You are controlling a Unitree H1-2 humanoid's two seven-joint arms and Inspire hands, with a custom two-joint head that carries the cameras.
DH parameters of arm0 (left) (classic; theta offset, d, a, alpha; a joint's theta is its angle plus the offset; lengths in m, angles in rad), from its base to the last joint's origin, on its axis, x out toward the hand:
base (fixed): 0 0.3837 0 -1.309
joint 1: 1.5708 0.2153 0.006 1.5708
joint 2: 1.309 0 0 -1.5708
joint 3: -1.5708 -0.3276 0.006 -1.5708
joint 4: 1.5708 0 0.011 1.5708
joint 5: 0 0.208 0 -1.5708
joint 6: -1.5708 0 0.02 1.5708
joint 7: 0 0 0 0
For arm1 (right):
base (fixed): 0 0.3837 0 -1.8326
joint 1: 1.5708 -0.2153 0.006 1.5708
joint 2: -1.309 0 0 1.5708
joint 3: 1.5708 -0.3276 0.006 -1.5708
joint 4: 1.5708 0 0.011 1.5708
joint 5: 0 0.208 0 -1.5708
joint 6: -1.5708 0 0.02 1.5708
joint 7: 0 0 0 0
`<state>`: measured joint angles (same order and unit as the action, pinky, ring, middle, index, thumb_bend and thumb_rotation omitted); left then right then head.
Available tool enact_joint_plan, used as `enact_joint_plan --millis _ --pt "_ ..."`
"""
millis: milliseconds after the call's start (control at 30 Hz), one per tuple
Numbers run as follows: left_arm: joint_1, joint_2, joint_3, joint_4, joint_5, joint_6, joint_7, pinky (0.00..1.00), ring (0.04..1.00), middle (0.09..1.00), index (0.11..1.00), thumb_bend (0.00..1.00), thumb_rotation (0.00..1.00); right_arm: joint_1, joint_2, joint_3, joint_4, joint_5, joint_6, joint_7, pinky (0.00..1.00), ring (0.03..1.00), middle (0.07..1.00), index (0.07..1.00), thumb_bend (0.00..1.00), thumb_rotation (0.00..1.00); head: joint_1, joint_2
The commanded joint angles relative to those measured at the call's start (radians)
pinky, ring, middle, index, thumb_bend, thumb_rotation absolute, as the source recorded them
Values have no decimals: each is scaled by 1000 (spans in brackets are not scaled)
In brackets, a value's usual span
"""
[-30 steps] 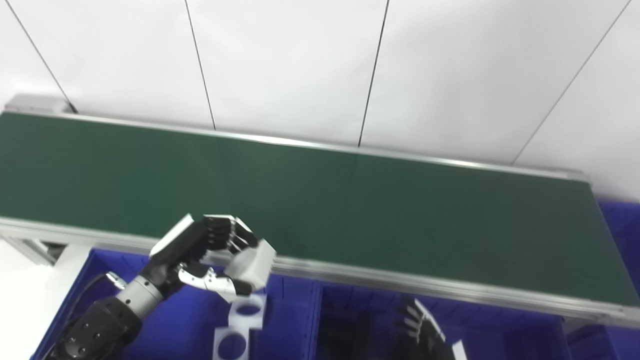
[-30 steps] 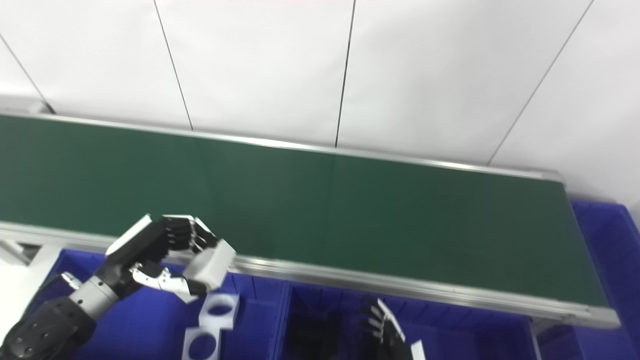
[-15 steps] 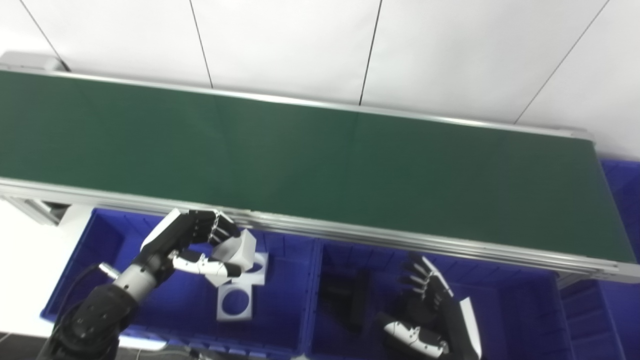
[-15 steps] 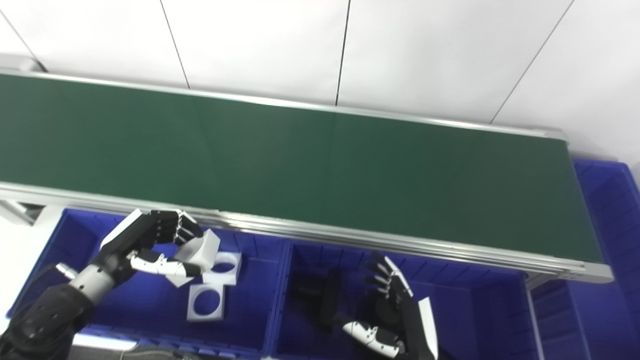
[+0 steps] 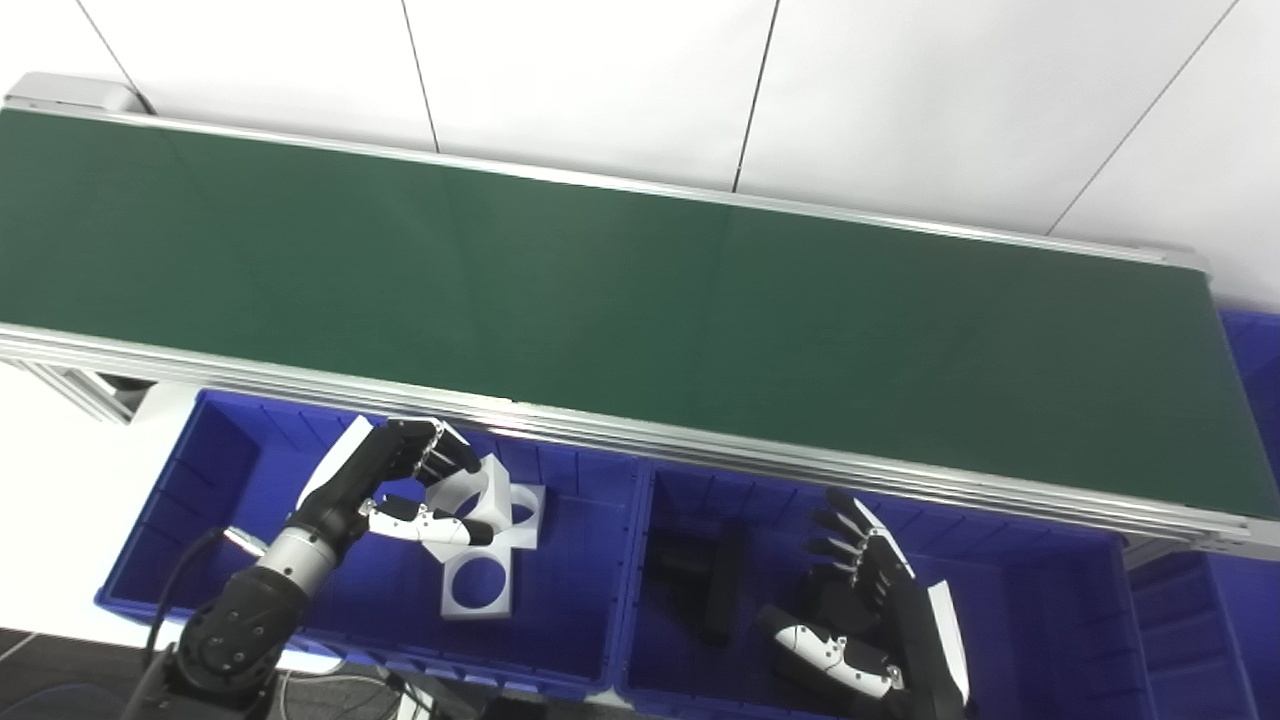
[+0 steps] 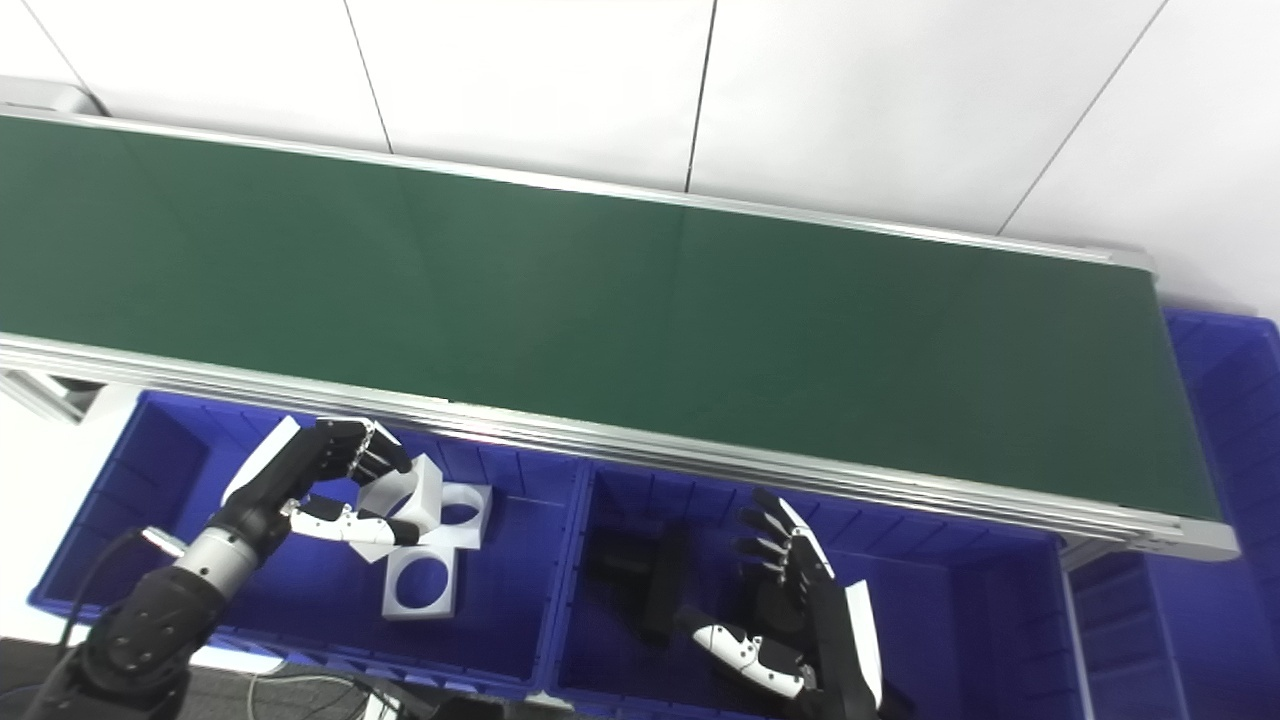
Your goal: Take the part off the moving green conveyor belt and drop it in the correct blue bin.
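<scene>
The green conveyor belt (image 5: 640, 290) runs across the view with no part on it. My left hand (image 5: 395, 480) is shut on a white block-shaped part (image 5: 480, 488), pinched between fingers and thumb. It holds the part low inside the left blue bin (image 5: 180, 520), just above two white parts with round holes (image 5: 478, 585). The held part also shows in the right eye view (image 6: 408, 493). My right hand (image 5: 870, 610) is open and empty, fingers spread, inside the right blue bin (image 5: 1050, 620).
Black parts (image 5: 705, 580) lie in the right bin, left of my right hand. The belt's aluminium front rail (image 5: 700, 455) runs just above both bins. Another blue bin (image 5: 1250, 350) stands past the belt's right end. A white wall is behind.
The camera has tilted down, so the belt sits higher in the picture. My left hand has carried the white part from the belt's front rail down into the left bin. My right hand stays open.
</scene>
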<state>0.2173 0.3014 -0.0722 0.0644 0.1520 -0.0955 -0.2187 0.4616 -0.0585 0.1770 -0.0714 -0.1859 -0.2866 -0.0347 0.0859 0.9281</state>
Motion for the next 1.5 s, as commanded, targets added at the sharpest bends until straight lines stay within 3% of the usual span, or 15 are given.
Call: enact_joint_plan --millis 0,33,67,100,167,267,500,667,867,967,1033,1267,1467 --pt "-11 23 6 -26 8 -17 9 466 471 508 492 489 0 -3 7 -2 -23 -1 -9 3 639 732 808 864 650 21 1 -1" --pt "-10 35 -6 -38 29 4 -3 512 473 509 488 496 0 -3 7 -2 -22 -2 -10 3 639 732 808 865 651 22 0 -3" --pt "-10 43 -14 -46 45 19 -12 615 636 652 614 691 0 -3 8 -2 -22 -3 -10 3 637 730 808 864 651 19 0 -3" --pt "-8 53 -24 -61 59 42 -25 702 760 774 737 800 0 -3 8 -2 -20 -3 -12 2 636 729 806 863 651 9 0 -3" --pt "-4 65 -37 -87 75 81 -40 741 811 827 794 837 0 -4 7 -1 -19 -4 -12 2 636 728 806 862 652 3 0 -5" --pt "1 80 -48 -119 82 116 -59 894 931 936 918 911 0 -6 7 -1 -21 -4 -9 4 634 726 805 862 650 0 0 -6" --pt "-26 165 -112 -166 65 173 -196 882 995 999 998 920 35 -13 9 1 -4 -8 -18 2 634 726 807 862 646 0 -15 -25" --pt "-31 164 -116 -213 10 187 -242 887 999 1000 1000 941 55 -18 20 9 3 -28 -17 -4 632 728 812 861 639 0 -69 -42" --pt "-12 68 -71 -209 -218 180 -260 938 951 957 937 895 0 -24 38 14 28 -59 -38 -20 617 717 808 861 633 0 -159 -50" --pt "-5 9 -42 -196 -299 159 -250 792 783 787 779 779 0 -25 56 13 34 -75 -43 -37 622 720 804 849 643 0 -209 -48" --pt "-5 -25 -25 -180 -340 139 -248 742 729 732 712 706 0 -25 71 12 37 -83 -41 -53 627 722 801 846 654 0 -247 -48" --pt "-17 -99 -14 -122 -389 35 -256 639 646 648 623 675 0 -26 135 -5 60 -110 -60 -130 641 727 793 838 660 3 -385 -55" --pt "-20 -142 -18 -88 -440 13 -270 588 602 608 597 701 0 -28 170 -10 77 -138 -75 -196 653 734 796 842 635 31 -433 -62"
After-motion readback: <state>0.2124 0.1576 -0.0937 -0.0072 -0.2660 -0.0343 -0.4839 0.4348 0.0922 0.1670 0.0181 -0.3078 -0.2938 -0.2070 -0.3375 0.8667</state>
